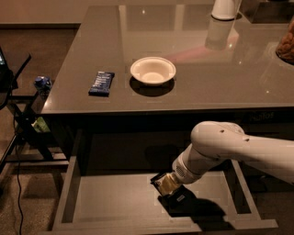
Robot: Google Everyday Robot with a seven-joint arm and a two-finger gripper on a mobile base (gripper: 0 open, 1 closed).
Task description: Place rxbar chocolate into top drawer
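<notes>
The top drawer is pulled out below the table, wide and shallow with a flat grey bottom. My gripper reaches down into its right half, close above the bottom. It is opening over the middle of the rxbar chocolate, a small flat black bar. The bar's ends stick out on both sides of the gripper, and it casts a dark shadow on the drawer floor. My white arm comes in from the right.
On the grey table lie a dark blue-wrapped bar at the left and a white bowl in the middle. A white cup stands at the back. A black stand is left of the table.
</notes>
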